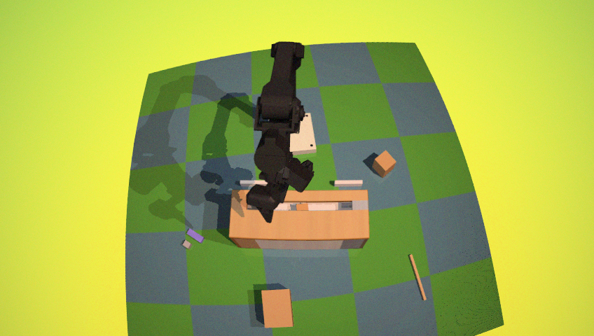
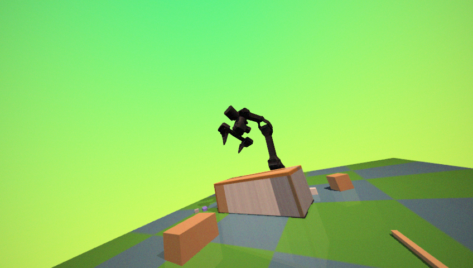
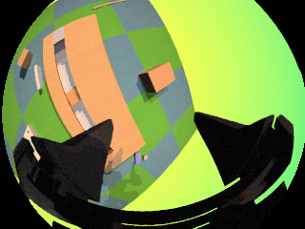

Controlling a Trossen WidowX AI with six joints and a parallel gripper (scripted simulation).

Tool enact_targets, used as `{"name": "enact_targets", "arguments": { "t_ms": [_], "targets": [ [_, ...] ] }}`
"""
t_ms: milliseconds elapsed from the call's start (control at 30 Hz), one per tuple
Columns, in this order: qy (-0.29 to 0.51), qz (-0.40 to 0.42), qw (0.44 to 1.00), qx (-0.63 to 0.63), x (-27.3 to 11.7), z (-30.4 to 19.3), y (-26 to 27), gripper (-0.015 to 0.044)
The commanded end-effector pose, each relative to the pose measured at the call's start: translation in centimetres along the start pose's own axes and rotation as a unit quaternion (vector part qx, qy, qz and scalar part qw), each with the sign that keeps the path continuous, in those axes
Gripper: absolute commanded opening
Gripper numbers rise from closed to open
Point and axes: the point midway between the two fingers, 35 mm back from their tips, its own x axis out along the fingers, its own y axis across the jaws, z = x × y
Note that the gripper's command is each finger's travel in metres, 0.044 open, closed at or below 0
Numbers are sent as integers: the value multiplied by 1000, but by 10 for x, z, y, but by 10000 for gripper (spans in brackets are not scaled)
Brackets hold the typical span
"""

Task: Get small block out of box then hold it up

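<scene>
The orange-brown box (image 1: 300, 225) (image 2: 252, 196) (image 3: 91, 57) stands upright on the table, with a long slot in its top. The small orange block (image 1: 302, 206) (image 3: 72, 95) shows through the slot, near the middle of the pale shelf (image 1: 326, 206) (image 3: 64, 75). In the exterior view the block cannot be made out behind the box front. My gripper (image 2: 231, 148) (image 3: 153, 119) is open and empty, above the box and clear of it. In the top view the arm covers the left part of the slot.
A large orange block (image 1: 277, 308) (image 2: 191, 237) (image 3: 164, 77) stands before the box. An orange cube (image 1: 383, 163) (image 2: 344, 182) and a stick (image 1: 417, 276) (image 2: 416, 247) lie to the right. A purple piece (image 1: 195, 235) (image 3: 137, 157) and a tiny cube (image 1: 186, 244) lie left. Pale bars (image 1: 348, 183) (image 3: 38, 77) stand behind.
</scene>
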Motion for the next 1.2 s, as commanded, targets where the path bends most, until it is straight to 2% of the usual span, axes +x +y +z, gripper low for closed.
{"name": "enact_targets", "arguments": {
  "t_ms": [0, 200, 300, 1167],
  "targets": [
    [24, 88, 996, -24, 18, 30, 43, 400],
    [115, 241, 956, -125, 26, 65, 131, 400],
    [161, 282, 929, -176, 20, 72, 160, 400],
    [164, 285, 927, -179, 46, 69, 178, 400]
  ]
}}
